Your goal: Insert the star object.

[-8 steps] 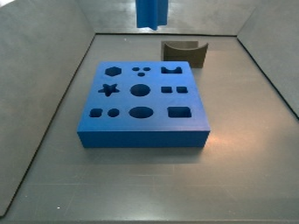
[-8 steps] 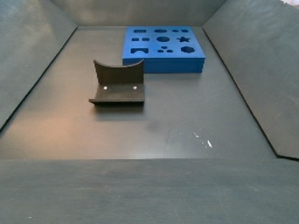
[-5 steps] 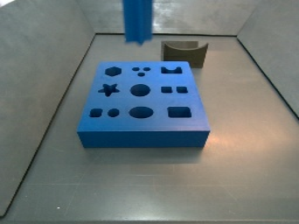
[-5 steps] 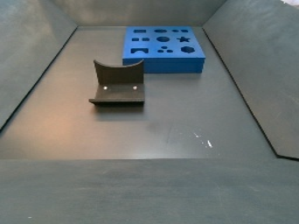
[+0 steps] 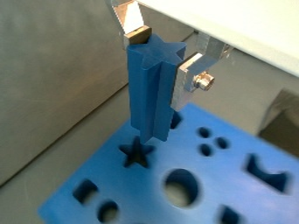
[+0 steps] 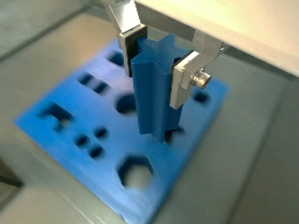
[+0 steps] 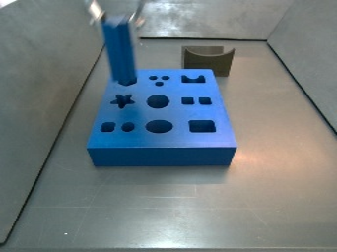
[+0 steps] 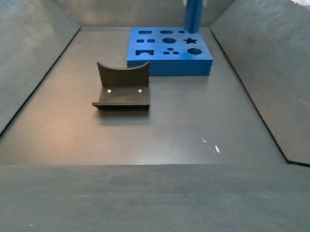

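Observation:
My gripper (image 5: 160,54) is shut on the star object (image 5: 152,96), a long upright blue peg with a star-shaped section, also seen in a wrist view (image 6: 156,87). It hangs just above the flat blue block (image 7: 161,118) with shaped holes. In a wrist view the peg's lower end is close over the star-shaped hole (image 5: 138,153), apart from it. In a side view the peg (image 7: 120,47) stands above the block's left rear part, a little behind the star hole (image 7: 122,100). In a side view only the peg's lower part (image 8: 191,14) shows above the block (image 8: 169,50).
A dark brown curved piece (image 8: 122,87) lies on the grey floor, apart from the block; in a side view it shows behind the block (image 7: 208,58). Sloping grey walls enclose the floor on all sides.
The gripper has carried the peg leftward and down in a side view, from high above the back wall to just above the block near the star hole. The block and brown piece have not moved.

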Controlling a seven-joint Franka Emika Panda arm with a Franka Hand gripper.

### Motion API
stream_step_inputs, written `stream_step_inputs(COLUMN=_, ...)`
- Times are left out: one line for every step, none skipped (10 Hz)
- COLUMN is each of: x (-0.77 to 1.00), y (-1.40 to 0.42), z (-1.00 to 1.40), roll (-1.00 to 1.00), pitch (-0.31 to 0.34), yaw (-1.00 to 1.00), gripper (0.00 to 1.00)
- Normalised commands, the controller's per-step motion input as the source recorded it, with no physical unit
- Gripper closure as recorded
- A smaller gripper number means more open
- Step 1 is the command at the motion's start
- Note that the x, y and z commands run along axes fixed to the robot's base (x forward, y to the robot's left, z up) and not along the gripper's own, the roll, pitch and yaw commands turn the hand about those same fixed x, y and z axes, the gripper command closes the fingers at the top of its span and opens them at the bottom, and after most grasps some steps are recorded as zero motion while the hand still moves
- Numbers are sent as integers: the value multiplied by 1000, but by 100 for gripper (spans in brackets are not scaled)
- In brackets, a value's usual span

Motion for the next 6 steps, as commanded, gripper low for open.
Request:
stream_step_inputs(x=-211, y=-389, z=-709, roll=-111, pitch=-186, yaw=-617, gripper=100)
stream_step_inputs(x=86, y=-300, z=-397, roll=-181, pitch=-81, yaw=-411, gripper=100)
stream_step_inputs(x=357, y=-283, z=-189, roll=-50, pitch=0, yaw=-251, gripper=100)
stream_step_inputs(x=451, y=-6, z=-237, roll=0, pitch=73, yaw=-117, gripper=100)
stream_step_inputs(x=363, y=0, z=-343, roll=14, pitch=61, yaw=-69, gripper=100)
stream_step_inputs(x=406, y=0, z=-391, roll=49, pitch=71, yaw=-26, gripper=100)
